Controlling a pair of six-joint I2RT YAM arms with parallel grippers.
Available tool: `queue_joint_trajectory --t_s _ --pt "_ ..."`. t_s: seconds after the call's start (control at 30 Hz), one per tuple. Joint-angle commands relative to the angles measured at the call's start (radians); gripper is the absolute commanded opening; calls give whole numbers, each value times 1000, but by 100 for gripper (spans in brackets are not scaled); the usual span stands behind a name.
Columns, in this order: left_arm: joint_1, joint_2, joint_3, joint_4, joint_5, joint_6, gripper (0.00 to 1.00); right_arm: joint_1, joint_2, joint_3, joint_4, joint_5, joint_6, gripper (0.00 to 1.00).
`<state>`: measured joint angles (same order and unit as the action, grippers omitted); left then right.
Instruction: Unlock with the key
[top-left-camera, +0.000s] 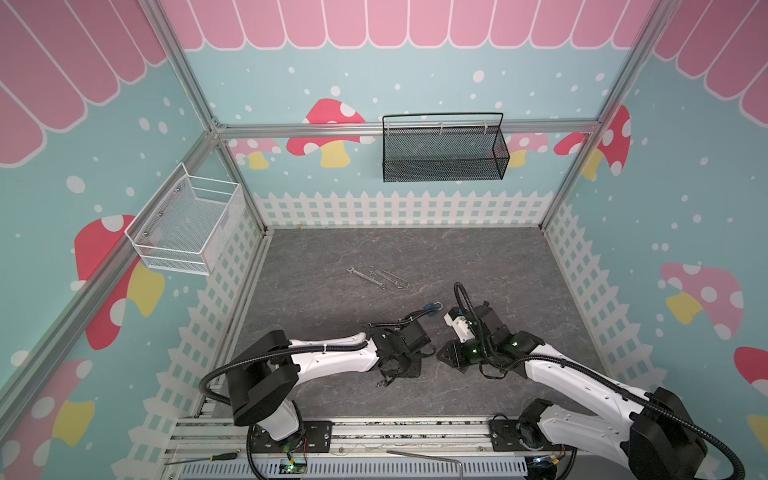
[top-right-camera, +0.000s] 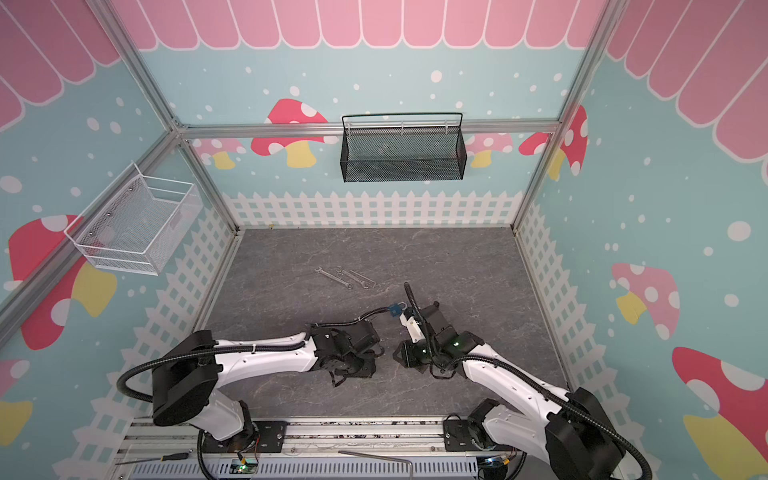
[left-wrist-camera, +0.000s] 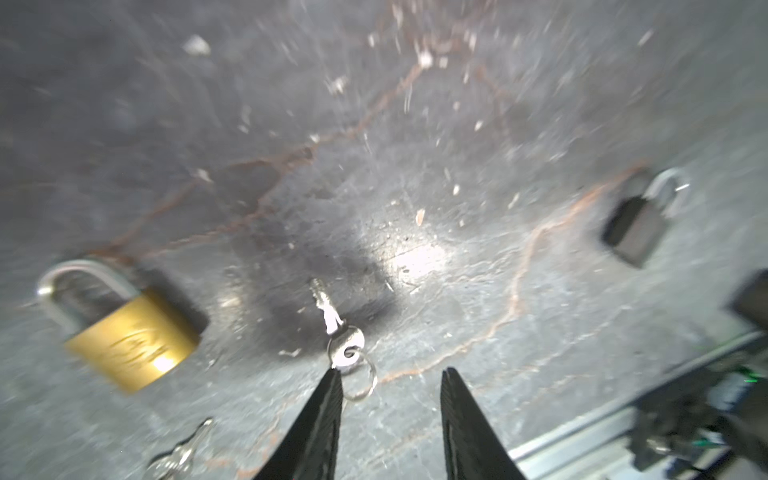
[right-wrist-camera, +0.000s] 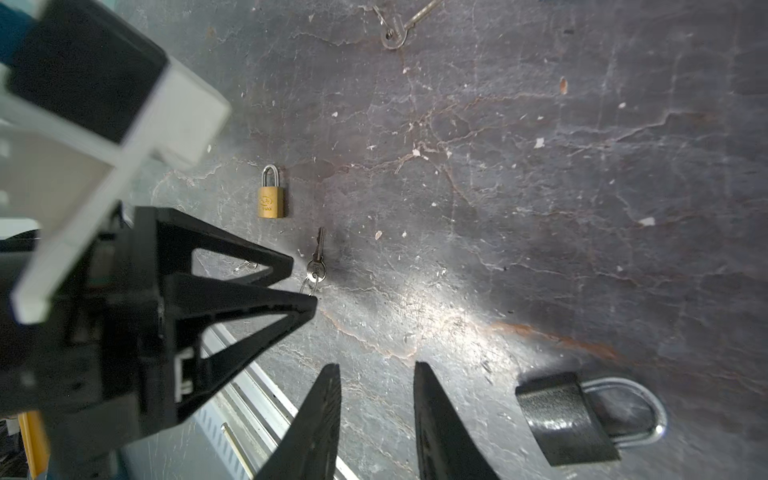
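Observation:
A small silver key (left-wrist-camera: 337, 332) on a ring lies flat on the grey table (left-wrist-camera: 415, 124). Its head sits just off the tip of one finger (left-wrist-camera: 328, 415) of my left gripper (left-wrist-camera: 390, 372). That gripper is open and holds nothing. A brass padlock (left-wrist-camera: 129, 332) lies beside the key, shackle shut. The right wrist view shows the same key (right-wrist-camera: 318, 257), the brass padlock (right-wrist-camera: 272, 199) and the left gripper's fingers (right-wrist-camera: 257, 286) next to the key. My right gripper (right-wrist-camera: 376, 365) is open over bare table, with a black padlock (right-wrist-camera: 569, 419) lying close beside it.
A second key (left-wrist-camera: 178, 453) lies near the brass padlock. The black padlock (left-wrist-camera: 640, 224) also shows in the left wrist view. A blue padlock (top-left-camera: 432, 308) and wrenches (top-left-camera: 376, 277) lie beyond the arms. The aluminium rail (top-left-camera: 374, 432) runs along the front edge.

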<state>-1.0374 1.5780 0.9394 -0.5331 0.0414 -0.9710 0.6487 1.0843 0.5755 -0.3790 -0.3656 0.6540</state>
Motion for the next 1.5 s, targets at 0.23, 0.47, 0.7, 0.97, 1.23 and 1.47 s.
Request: queue_joint_trajectory --t_s 0.23,0.47,0.7,0.97,1.23,1.47 --pt "140 -264 -144 2 -68 -11 40 189 65 18 49 42 234 42" --pt "195 -403 -205 -27 -106 6 41 301 229 86 93 79 350 43" --pt "221 -512 -264 -32 -135 -3 43 337 357 153 125 83 378 40" --pt "233 -563 -305 -30 -134 -7 43 350 462 200 119 95 402 36" --pt "242 -601 -335 -27 -132 -9 44 354 516 211 112 120 413 32" --pt "249 -607 -353 -4 -115 -20 45 357 568 240 109 125 404 29"
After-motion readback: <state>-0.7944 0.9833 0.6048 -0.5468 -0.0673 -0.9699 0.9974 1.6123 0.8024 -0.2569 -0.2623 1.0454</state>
